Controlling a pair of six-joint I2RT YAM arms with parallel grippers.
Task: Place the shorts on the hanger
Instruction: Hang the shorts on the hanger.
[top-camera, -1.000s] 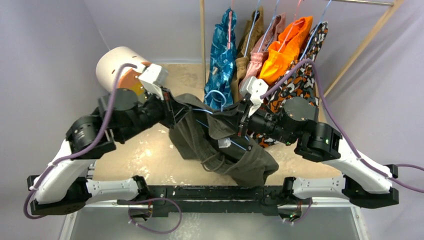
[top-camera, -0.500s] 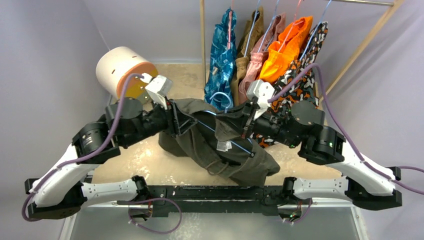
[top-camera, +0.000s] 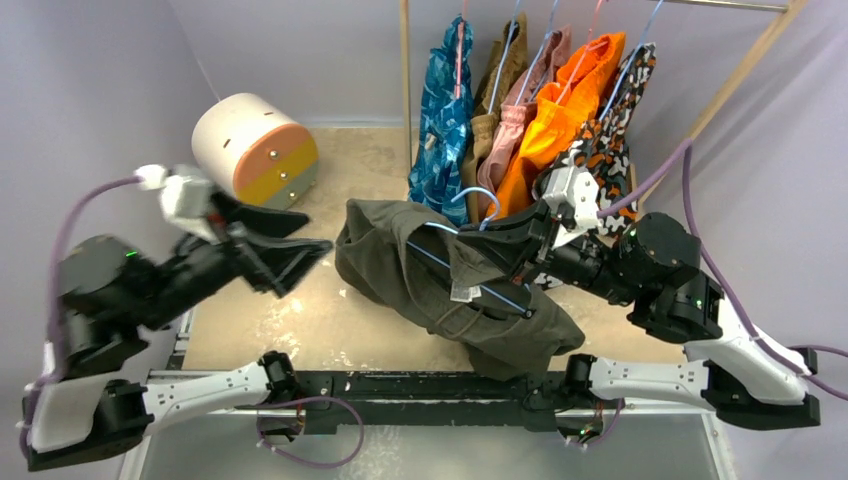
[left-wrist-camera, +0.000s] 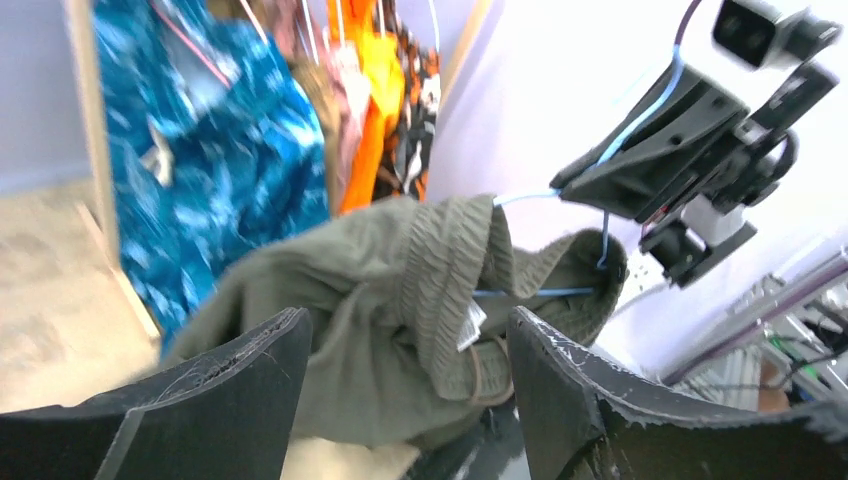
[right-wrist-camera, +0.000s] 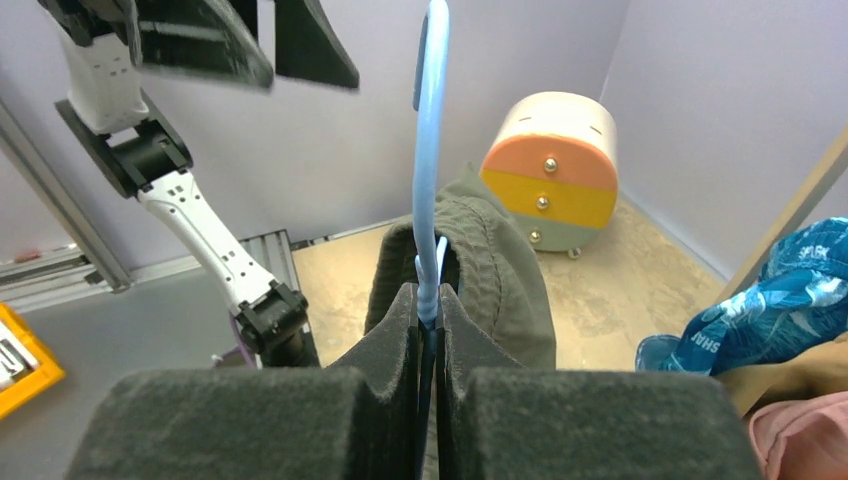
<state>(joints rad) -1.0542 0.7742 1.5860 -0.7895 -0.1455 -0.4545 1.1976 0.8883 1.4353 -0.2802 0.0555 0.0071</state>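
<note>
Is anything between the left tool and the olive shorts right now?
Nothing visible. The left tool is open and apart from the shorts, with only table surface under the gap. The shorts hang on the hanger, which the right tool pinches below its hook.

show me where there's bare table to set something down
Bare tabletop lies at the near left, bordered by the left pincer, the shorts and the front rail. A second patch sits at the back between the round drawer unit and the blue patterned shorts. The right side is crowded by hanging clothes and the right arm.
</note>
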